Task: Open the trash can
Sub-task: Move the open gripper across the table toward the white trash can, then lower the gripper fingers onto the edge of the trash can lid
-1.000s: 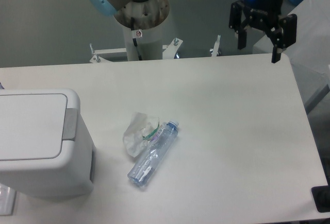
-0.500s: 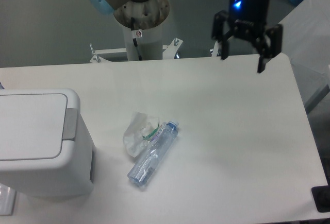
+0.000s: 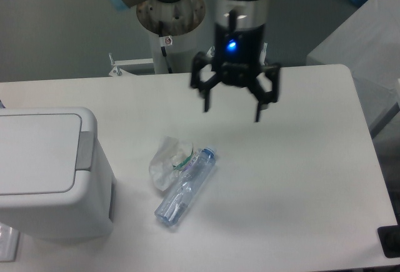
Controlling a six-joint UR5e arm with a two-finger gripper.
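The pincer (image 3: 232, 106) hangs above the desk (image 3: 300, 178) with its two fingers spread wide and nothing between them, a blue light glowing on its body. Far to its left and lower in view sits the trash can (image 3: 47, 172), lid closed, its left side cut off by the frame edge. Below the pincer and slightly left lie a clear bottle (image 3: 185, 186) and crumpled clear wrapping (image 3: 165, 159), whose nature is hard to make out.

My arm reaching down from its base at the table's far edge, wrist vertical with a blue light glowing, my gripper (image 3: 232, 107) hanging above the table (image 3: 300, 159), both fingers (image 3: 205, 97) spread wide and pointing down, nothing between them
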